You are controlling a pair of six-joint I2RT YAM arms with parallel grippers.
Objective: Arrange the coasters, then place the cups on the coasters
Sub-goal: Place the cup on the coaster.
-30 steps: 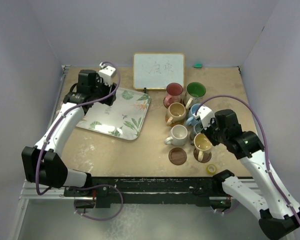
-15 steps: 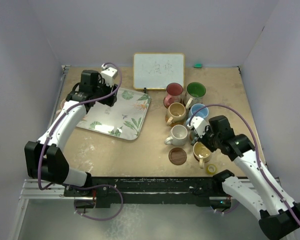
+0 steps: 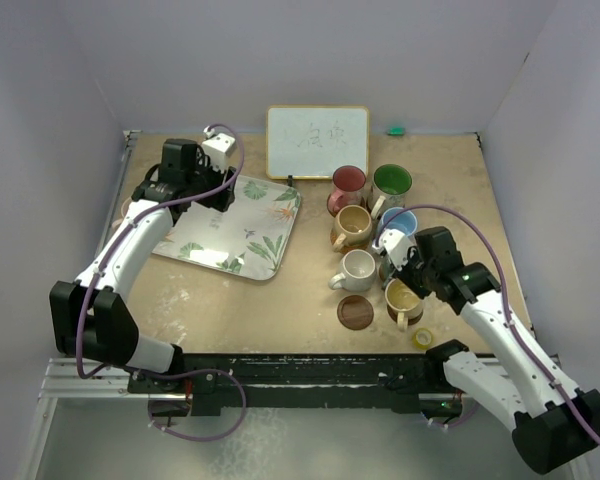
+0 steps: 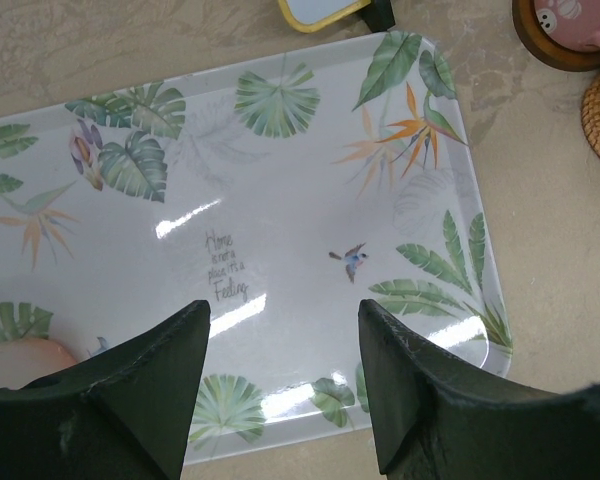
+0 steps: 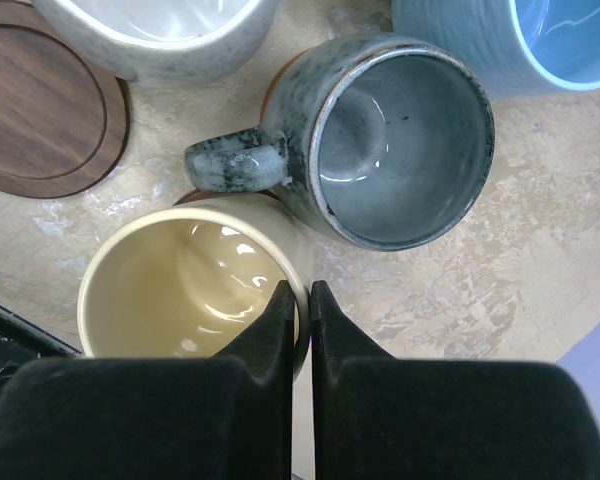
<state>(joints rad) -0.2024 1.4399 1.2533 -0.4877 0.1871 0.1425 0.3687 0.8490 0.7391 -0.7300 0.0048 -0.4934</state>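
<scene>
Yellow cup [image 5: 180, 290], empty, its rim pinched by right fingers [image 5: 275, 335].

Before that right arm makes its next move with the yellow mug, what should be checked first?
1. Grip: the right gripper is shut on the rim of the yellow mug, pinching it from inside and outside. Ok.
2. Mug seated on a coaster: only a brown sliver shows by its rim. Cannot tell.
3. Room around it: the grey mug stands hard beside it, so a bump looks likely. Not ok.
4. Spare coaster: the dark wooden coaster by the white mug lies bare. Ok.
5. Other arm out of the way: the left gripper is open over the leaf tray and holds nothing. Ok.
</scene>
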